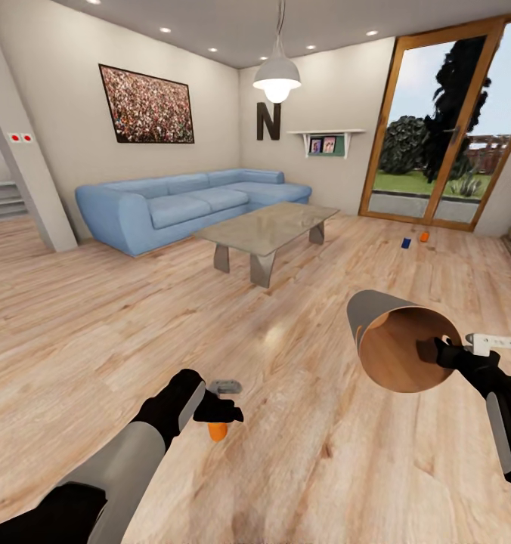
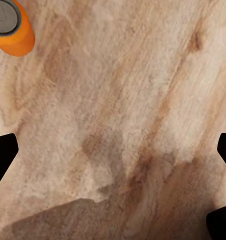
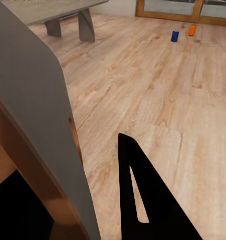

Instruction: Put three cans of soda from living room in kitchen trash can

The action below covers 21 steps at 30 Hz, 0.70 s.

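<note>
a blue corner sofa and glass coffee table stand ahead on pale wood planks. a big dark "n" hangs on the wall. right gripper pinches the rim of the grey, brown-lined trash can, held tilted. left gripper hangs spread above an orange can. blue can and a second orange can stand near the glass door.

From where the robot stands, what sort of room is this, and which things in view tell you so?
Most likely a living room: a blue corner sofa stands against the walls, a glass-topped coffee table sits before it on the wood plank floor, and a framed picture hangs above.
</note>
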{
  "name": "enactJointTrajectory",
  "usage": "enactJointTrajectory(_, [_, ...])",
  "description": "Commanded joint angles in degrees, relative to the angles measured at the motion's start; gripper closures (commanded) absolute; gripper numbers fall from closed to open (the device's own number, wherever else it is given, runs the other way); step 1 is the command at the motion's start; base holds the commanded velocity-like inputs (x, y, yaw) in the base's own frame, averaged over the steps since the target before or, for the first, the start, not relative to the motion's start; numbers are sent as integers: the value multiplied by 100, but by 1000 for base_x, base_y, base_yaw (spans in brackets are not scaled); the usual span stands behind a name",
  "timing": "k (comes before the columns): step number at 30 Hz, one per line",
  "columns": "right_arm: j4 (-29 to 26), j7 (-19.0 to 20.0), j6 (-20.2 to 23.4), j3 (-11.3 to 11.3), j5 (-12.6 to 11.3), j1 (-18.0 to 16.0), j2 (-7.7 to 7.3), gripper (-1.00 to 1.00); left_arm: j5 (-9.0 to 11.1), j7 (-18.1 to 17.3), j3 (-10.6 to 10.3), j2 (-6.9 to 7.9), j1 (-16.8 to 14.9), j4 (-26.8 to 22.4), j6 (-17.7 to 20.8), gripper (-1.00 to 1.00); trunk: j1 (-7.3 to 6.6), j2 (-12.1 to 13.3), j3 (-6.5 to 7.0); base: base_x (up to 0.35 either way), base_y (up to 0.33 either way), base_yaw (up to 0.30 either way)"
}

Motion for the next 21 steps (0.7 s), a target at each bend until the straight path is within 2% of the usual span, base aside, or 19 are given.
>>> enactJointTrajectory(1, [-17,38,32,-12,-36,-7,4,100,54,24,-28,5,-1,-6,18,-100,-2,-3,-5,0,0,-7])
enactJointTrajectory(8, [-22,39,32,6,-35,-4,46,100,54,24,-30,5,0,-7,3,-100,-2,-3,-5,62,0,-2])
enactJointTrajectory(11, [-23,39,32,8,-29,-4,98,100,54,24,-28,5,0,-11,0,-100,-2,-3,-5,251,26,0])
enactJointTrajectory(17, [-23,39,32,9,-26,-2,117,100,54,24,-28,5,0,-12,-2,-100,-2,-3,-5,306,67,0])
enactJointTrajectory(21, [-23,39,32,9,-14,-1,120,100,54,24,-28,5,0,-14,-2,-100,-2,-3,-5,170,36,0])
